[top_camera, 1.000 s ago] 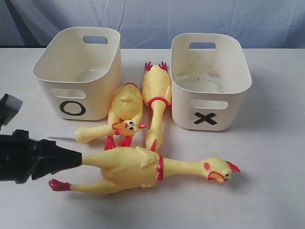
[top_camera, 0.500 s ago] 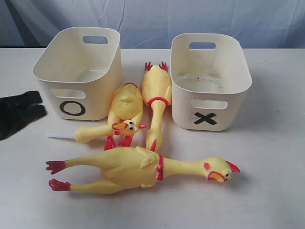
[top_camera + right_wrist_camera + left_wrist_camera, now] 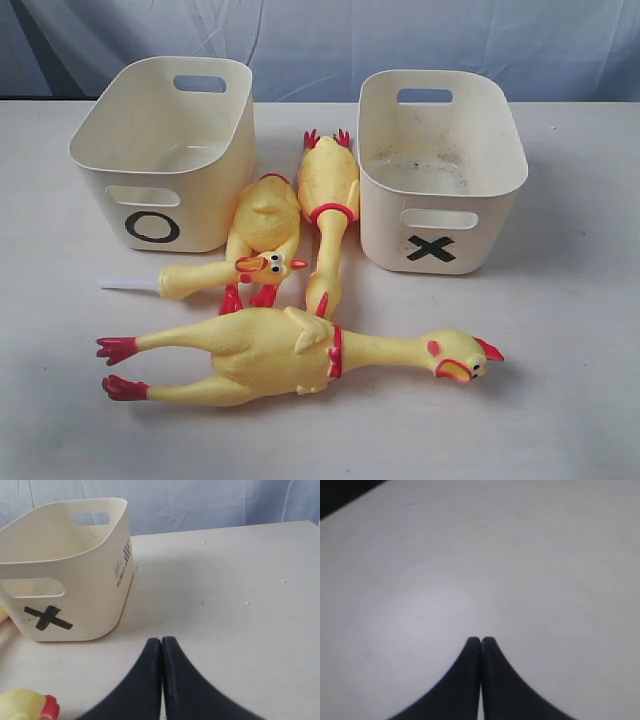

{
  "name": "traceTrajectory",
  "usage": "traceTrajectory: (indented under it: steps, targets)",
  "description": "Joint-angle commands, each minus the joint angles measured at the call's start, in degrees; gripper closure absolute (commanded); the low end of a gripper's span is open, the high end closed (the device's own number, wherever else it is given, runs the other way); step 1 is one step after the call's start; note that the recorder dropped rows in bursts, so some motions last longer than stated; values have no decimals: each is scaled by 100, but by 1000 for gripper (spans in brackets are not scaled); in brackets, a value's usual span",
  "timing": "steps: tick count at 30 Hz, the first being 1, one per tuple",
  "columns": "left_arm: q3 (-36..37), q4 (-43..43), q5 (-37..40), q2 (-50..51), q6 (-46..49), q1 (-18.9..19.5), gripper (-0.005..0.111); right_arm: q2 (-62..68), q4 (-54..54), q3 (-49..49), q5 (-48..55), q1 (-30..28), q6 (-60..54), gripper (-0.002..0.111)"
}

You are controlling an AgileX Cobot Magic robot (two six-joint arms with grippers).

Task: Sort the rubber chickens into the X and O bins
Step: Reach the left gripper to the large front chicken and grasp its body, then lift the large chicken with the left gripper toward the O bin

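Note:
Four rubber chickens lie on the white table between and in front of the bins. The largest chicken (image 3: 290, 352) stretches across the front, head to the right. A small chicken (image 3: 262, 228), a mid-sized chicken and a slim chicken (image 3: 328, 205) lie behind it. The O bin (image 3: 160, 150) stands at back left, the X bin (image 3: 440, 165) at back right; both look empty. The X bin (image 3: 65, 570) also shows in the right wrist view, with a chicken's head (image 3: 25, 706) at the frame's corner. My left gripper (image 3: 481, 640) is shut over bare table. My right gripper (image 3: 161, 640) is shut, apart from the X bin. Neither shows in the exterior view.
A thin white stick (image 3: 128, 285) pokes out from the small chicken's end near the O bin. A pale blue cloth backdrop (image 3: 320, 40) hangs behind the table. A dark area (image 3: 340, 492) borders the table in the left wrist view.
The left arm, black and large at the exterior view's left edge a second ago, has pulled back leftward out of that view. The chickens and bins have not moved.

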Motion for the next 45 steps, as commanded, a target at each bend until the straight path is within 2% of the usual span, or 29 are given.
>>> traceTrajectory:
  steps: [1, 3, 5, 7, 9, 11, 12, 14, 17, 18, 19, 22, 24, 26, 29, 36, 40, 45]
  targets:
    - [-210, -3357, 696, -174, 2549, -71, 107, -18, -7, 13, -54, 19, -2, 108]
    - [-197, -6033, 295, -185, 5060, -71, 107, -18, -7, 13, -54, 19, -2, 108]
    - [-184, -8798, 337, -175, 7882, -96, 107, -18, -7, 13, -64, 19, -2, 108]
    - [-184, -11744, 905, -175, 11363, -201, 107, -18, -7, 13, -64, 19, -2, 108]
    - [-184, -13870, 1819, -175, 13923, -386, 107, -18, -7, 13, -64, 19, -2, 108]
    - [-184, -15593, 2320, -175, 15297, -651, 106, -18, -7, 13, -64, 19, -2, 108]
    - [-215, -16089, 2282, -175, 15799, -875, 105, -18, -7, 13, -64, 19, -2, 108]
    - [-366, -16006, 1691, -175, 16375, -1270, 102, -18, -7, 13, -64, 19, -2, 108]
    - [-546, -14542, 13, -175, 16044, -2148, 98, -18, -7, 13, -64, 19, -2, 108]
    - [-561, -13946, -675, -175, 15742, -2569, 94, -18, -7, 13, -64, 19, -2, 108]
    - [-561, -13620, -1046, -159, 15634, -2843, 90, -18, -7, 13, -64, 19, -2, 108]
    - [-561, -13233, -2197, -47, 15483, -3696, 67, -18, -7, 13, -64, 19, -2, 108]
    - [-575, -12852, -2580, 81, 15575, -4164, 47, -18, 5, 13, -53, 19, -2, 108]
    - [-589, -12244, -2742, 230, 15589, -4443, 33, -18, 5, 13, -53, 19, -2, 108]
    - [-589, -11670, -2999, 590, 15589, -4638, 25, -18, 5, 13, -53, 19, -2, 108]
    - [-594, -11033, -3083, 1879, 15589, -4628, 25, -18, 5, 13, -53, 19, -2, 108]
    - [-603, -10964, -3392, 2569, 15564, -4628, 25, -18, 5, 13, -53, 19, -2, 108]
    - [-603, -10987, -3435, 2952, 15564, -4628, 26, -18, -6, 13, -75, 19, -2, 108]
